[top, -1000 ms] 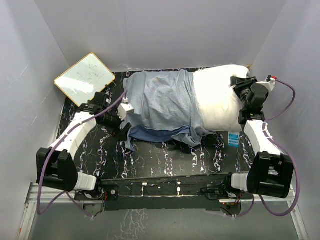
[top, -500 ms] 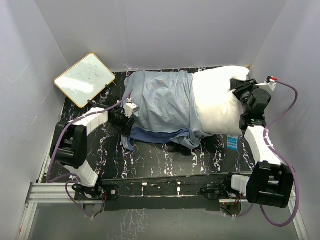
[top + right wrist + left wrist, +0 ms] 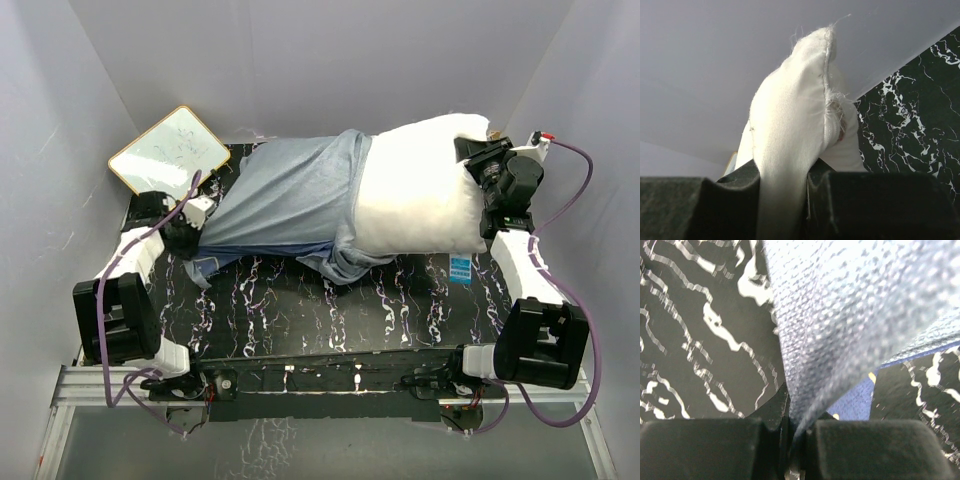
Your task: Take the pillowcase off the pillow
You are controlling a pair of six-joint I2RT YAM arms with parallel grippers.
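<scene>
The grey-blue pillowcase [image 3: 285, 195] lies stretched out leftward across the black marbled table, still covering the left end of the white pillow [image 3: 415, 190]. My left gripper [image 3: 188, 232] is shut on the pillowcase's left edge; in the left wrist view the cloth [image 3: 850, 315] runs taut down into the closed jaws [image 3: 792, 432], with a navy patch [image 3: 855, 400] behind. My right gripper [image 3: 478, 152] is shut on the pillow's far right corner, and the right wrist view shows the white corner [image 3: 790, 125] pinched between the pads.
A white board with an orange edge [image 3: 170, 155] leans at the back left, just behind my left gripper. A small blue and white label hangs from the near edge of the pillow. Pale walls close in on three sides.
My left gripper closed on the pillowcase edge and pulled it left. The cover slid off more of the pillow, leaving more white showing. The right gripper kept its hold.
</scene>
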